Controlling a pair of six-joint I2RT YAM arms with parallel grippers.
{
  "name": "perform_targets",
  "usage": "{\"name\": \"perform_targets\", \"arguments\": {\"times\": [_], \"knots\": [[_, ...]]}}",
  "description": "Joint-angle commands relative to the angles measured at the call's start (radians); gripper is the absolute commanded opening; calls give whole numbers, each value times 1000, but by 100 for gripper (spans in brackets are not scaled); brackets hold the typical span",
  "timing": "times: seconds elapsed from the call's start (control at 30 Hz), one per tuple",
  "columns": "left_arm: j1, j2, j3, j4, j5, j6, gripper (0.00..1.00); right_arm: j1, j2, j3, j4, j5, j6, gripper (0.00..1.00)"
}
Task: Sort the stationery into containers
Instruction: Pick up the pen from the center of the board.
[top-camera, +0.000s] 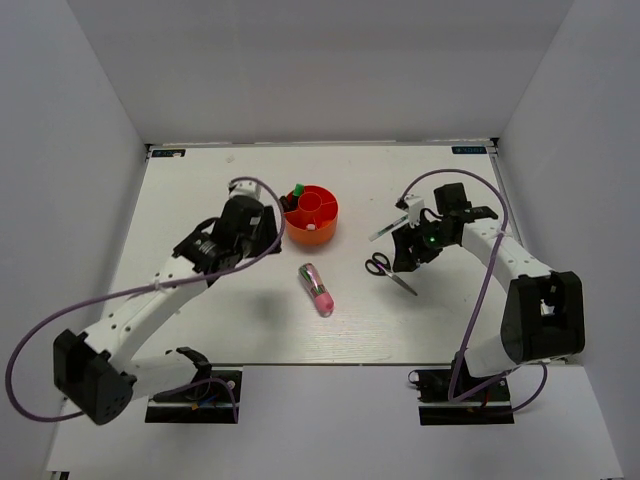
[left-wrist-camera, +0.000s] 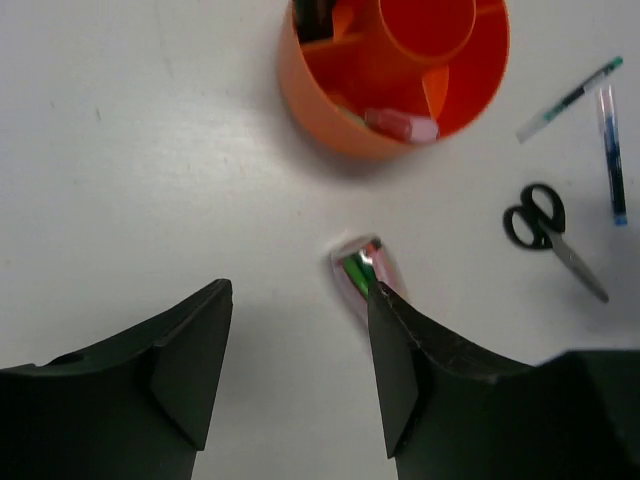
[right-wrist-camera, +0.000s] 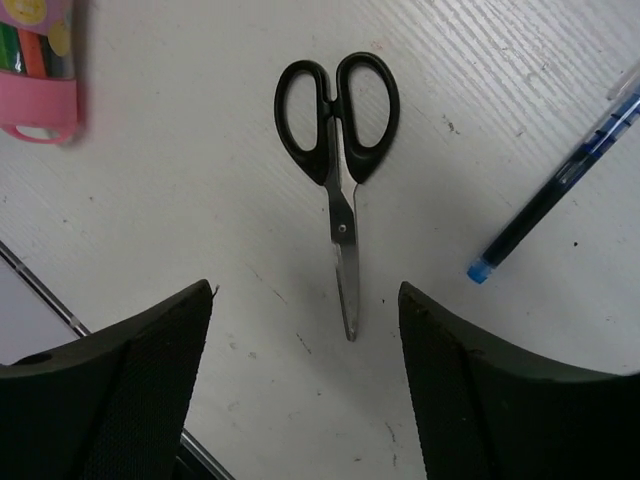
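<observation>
- Eyes on the organiser (top-camera: 326, 234): round and orange-red, upright on the white desk (top-camera: 180, 190), with a central cup ringed by compartments.
- Already inside: a green-topped item (top-camera: 298, 187) in the far-left compartment and a pink-capped item (left-wrist-camera: 400, 125) in the compartment on the side toward the arm bases.
- On the base side of the organiser and apart from it, a pink see-through case with coloured pens inside lies flat on the desk.
- Right of the organiser and a touch nearer the bases, there are the scissors (top-camera: 388, 270): blades closed, flat on the desk, black handles toward the organiser.
- Right of the organiser, past the scissors, two slim pens lie side by side but apart: a thin clear pen (left-wrist-camera: 570, 98) with a green end and a blue-ink pen (left-wrist-camera: 610, 150).
- The left claw (left-wrist-camera: 298, 300) is on the organiser's left, jaws spread wide with nothing between them; in its wrist view the pink case sits just beyond one fingertip (left-wrist-camera: 378, 295).
- The right claw (right-wrist-camera: 305, 292) is over on the organiser's right, above the scissors, jaws wide and empty; the blade tips point into the gap between its fingers (right-wrist-camera: 150, 360).
</observation>
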Motion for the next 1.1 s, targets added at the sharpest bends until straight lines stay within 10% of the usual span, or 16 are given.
{"name": "perform_targets", "arguments": {"times": [0.0,0.23,0.37,0.6,1.07], "knots": [[-18,-96,-143,-116,66,-57,67,1,-3,62,-33,-43,-25,78],[-40,-171,-260,-115,97,-28,67,-2,6,6,135,116,18,85],[-21,-228,-329,-134,68,83,67,-2,98,68,177,230,114,58],[23,-428,-455,-120,42,155,38,2,311,237,149,391,203,46],[28,-519,-481,-148,26,176,44,16,555,397,128,459,214,42]]}}
